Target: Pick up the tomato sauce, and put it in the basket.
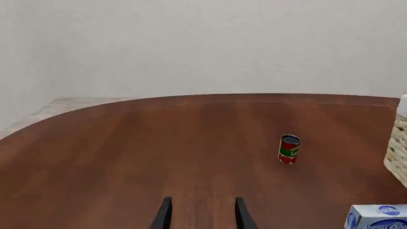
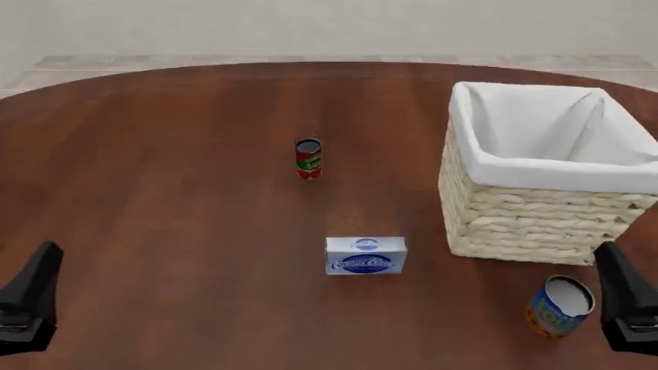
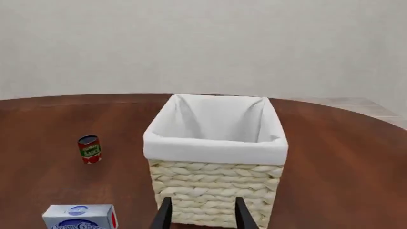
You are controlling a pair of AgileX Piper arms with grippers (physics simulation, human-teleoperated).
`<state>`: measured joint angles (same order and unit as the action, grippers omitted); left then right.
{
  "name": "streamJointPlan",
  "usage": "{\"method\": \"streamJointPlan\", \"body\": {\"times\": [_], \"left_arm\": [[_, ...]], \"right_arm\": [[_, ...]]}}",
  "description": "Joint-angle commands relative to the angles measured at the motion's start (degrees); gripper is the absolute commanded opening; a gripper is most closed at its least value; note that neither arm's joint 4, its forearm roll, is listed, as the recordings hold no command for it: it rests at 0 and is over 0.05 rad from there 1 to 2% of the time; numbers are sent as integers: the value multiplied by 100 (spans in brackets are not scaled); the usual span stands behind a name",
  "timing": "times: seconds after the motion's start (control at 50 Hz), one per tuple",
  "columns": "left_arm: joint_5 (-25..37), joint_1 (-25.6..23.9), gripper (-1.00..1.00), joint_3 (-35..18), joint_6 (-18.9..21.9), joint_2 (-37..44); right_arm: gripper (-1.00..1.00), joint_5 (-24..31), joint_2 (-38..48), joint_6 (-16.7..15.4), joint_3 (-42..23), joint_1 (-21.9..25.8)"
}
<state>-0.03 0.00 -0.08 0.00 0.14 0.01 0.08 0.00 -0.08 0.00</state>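
Front view shows the table, then the basket at its right, then the tomato sauce standing upright near the centre, well apart from both. It looks rigid, light and smooth-sided, so a grip across the label at mid-height seems safest. The left gripper, fingers parted and empty, sits well short of it; the right gripper, likewise spread, faces the basket.

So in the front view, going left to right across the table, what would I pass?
Left arm's jaws at the edge, then the tomato sauce → blue-and-white box → basket, and the right arm's jaws at the far edge. The blue-and-orange can sits in front of the basket, so I leave it out.
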Motion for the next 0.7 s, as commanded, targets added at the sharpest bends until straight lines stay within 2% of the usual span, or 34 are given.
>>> {"method": "streamJointPlan", "body": {"times": [0.02, 0.3, 0.58, 0.7], "left_arm": [[-7, 0, 100, -16, 0, 28], [-7, 0, 100, -16, 0, 28], [-7, 0, 100, -16, 0, 28], [-7, 0, 100, -16, 0, 28]], "right_arm": [[100, 1, 24, -15, -23, 14], [100, -28, 64, 43, -15, 257], [100, -10, 148, 34, -4, 920], [100, -89, 314, -78, 3, 1234]]}}
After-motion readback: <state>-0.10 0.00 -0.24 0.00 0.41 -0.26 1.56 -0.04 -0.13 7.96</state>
